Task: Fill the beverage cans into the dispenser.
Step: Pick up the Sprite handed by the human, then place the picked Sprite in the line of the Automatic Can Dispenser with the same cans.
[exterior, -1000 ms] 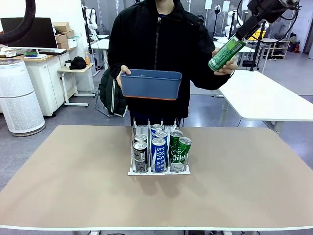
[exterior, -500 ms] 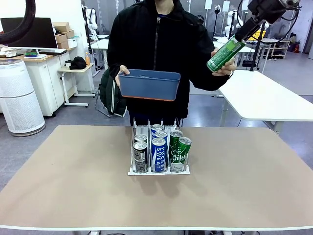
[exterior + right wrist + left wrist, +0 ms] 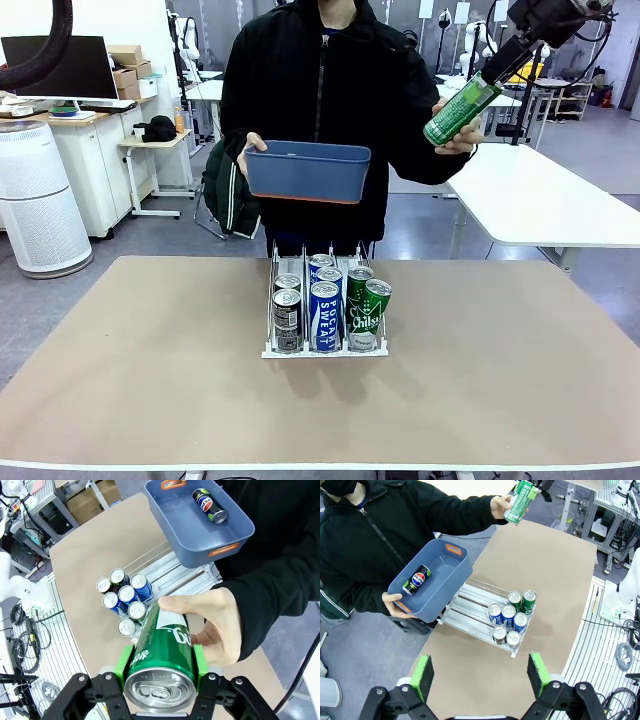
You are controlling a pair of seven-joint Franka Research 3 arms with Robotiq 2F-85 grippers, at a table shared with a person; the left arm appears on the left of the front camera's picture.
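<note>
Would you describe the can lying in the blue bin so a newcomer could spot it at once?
Find the person across the table, holding a blue bin with orange handles. In it lies one dark can with a red, white and blue roundel, alone, on its side, unlike the upright cans in the dispenser.

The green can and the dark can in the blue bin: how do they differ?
The green can is green with white lettering; the dark can is black with a round red, white and blue logo. The green can is clamped in the right tool and also gripped by the person's hand; the dark can lies loose on its side in the blue bin. Both are slim drink cans, and neither is in the dispenser.
</note>
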